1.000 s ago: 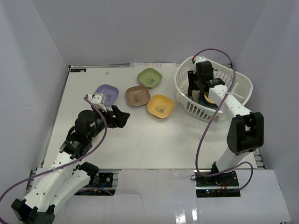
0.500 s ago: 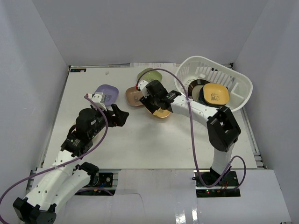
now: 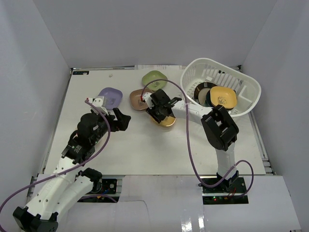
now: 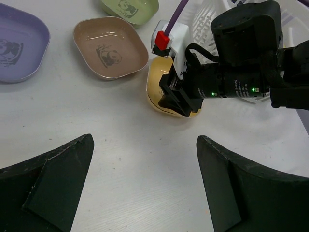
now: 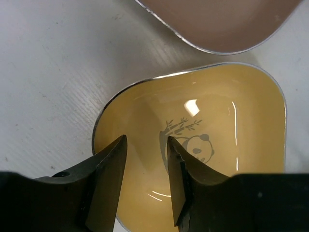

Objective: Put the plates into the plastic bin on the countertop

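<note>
From overhead: hovering the right claw low on the yellow dish, lying on the counter just beside the brown dish and apart from the plastic bin; hiding the finger gap here. From the left wrist: hanging the left claw released and empty. From the right wrist: revealing, unlike the rest, fingers parted over the dish's edge, clamping nothing visible. Risking a shallow pinch sliding off the glossy slope, or bumping the brown dish.
</note>
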`<state>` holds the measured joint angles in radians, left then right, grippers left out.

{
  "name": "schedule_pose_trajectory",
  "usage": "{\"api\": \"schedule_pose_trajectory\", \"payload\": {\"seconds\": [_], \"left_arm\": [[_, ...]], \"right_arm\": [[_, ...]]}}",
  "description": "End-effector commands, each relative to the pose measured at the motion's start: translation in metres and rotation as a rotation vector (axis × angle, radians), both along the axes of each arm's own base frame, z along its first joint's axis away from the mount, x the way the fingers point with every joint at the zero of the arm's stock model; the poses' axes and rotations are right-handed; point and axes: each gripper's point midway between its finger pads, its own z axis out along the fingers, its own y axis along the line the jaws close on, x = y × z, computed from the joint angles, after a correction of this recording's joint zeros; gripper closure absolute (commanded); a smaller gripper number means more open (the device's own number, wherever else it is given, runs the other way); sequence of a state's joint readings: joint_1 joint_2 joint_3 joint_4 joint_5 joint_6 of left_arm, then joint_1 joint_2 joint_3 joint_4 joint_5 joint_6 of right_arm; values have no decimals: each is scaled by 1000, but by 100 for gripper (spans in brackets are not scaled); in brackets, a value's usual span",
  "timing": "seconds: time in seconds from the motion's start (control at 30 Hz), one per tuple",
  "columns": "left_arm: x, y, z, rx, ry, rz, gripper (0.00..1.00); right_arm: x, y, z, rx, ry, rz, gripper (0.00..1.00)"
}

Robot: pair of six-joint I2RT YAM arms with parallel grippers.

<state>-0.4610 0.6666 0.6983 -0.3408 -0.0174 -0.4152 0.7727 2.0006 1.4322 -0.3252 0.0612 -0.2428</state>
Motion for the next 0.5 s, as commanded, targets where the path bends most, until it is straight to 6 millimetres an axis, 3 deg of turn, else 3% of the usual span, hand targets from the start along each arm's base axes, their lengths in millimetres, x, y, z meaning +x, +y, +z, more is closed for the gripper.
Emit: {"api": "schedule_pose_trajectory", "payload": {"seconds": [0.0,0.17,0.33,0.4,0.47], "left_arm": [[0,6,9,1,-22,28,2],[-2,6,12,-6,-30,24,2],[-2,6,13,-10,-32,20,2],[-2,6,13,-10,-32,21,2],[-3,6,13,-12,-34,23,2]], "right_arm": [[-5,10,4,67,18,22,54],[-13,6,9,91,23,4,46],[-2,-4,58,148,-87,-100,46],[-12,-4,73,202,-90,-86,46],[-28,10,79,292,-50,-9,41]]}}
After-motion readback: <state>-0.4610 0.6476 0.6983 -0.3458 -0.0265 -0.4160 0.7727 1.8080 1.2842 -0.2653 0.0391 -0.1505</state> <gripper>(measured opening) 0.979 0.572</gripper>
